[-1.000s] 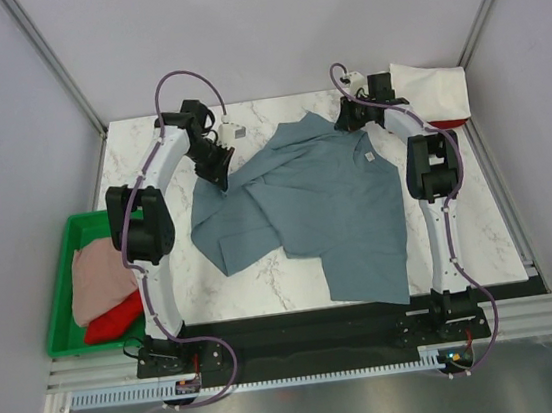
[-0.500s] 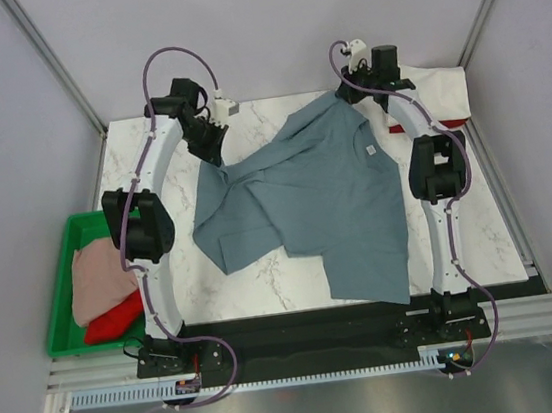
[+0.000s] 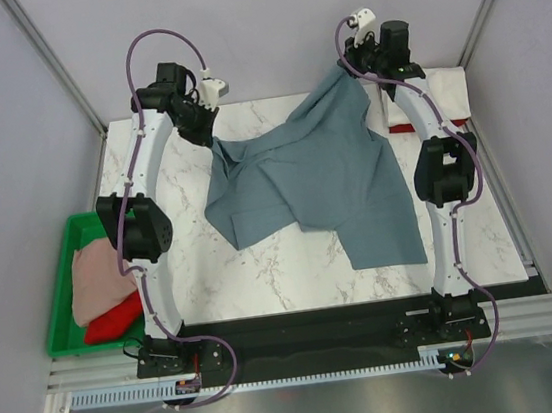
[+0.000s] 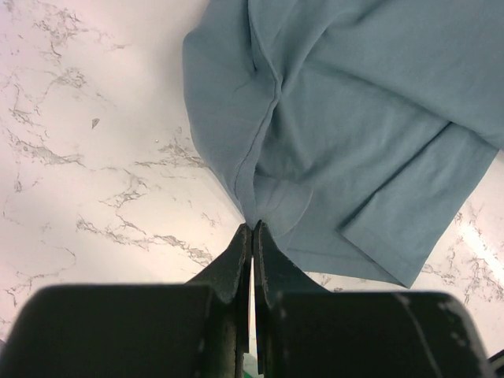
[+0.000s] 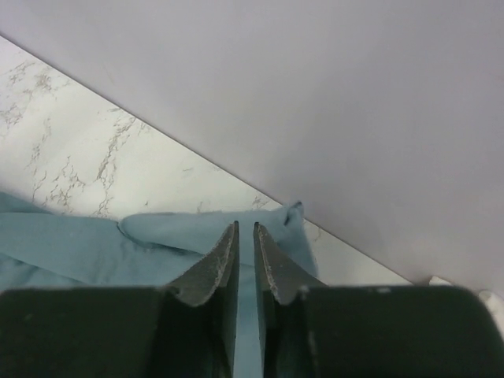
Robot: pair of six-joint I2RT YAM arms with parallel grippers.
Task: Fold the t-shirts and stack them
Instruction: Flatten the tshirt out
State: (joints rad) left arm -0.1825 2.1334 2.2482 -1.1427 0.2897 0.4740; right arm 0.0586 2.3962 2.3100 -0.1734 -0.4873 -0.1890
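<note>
The slate blue-grey t-shirt (image 3: 323, 176) hangs lifted between both arms over the back of the marble table, its lower part trailing on the tabletop. My left gripper (image 3: 209, 134) is shut on its left edge; in the left wrist view the gripper (image 4: 252, 228) pinches the cloth (image 4: 346, 118) at the fingertips. My right gripper (image 3: 351, 64) is shut on its upper right corner; the right wrist view shows the gripper (image 5: 245, 228) with cloth (image 5: 197, 232) between the fingers. A white t-shirt (image 3: 438, 91) over a red one (image 3: 409, 128) lies at the back right. A pale pink t-shirt (image 3: 99, 279) and a red t-shirt (image 3: 114, 320) lie in the tray.
A green plastic tray (image 3: 63, 293) stands off the table's left edge. Grey walls close in the back and sides. Bare marble (image 3: 255, 280) shows at the front left of the table.
Both grippers have risen and moved toward the back, lifting the blue-grey t-shirt off the table. Its front hem has slid back from the near edge.
</note>
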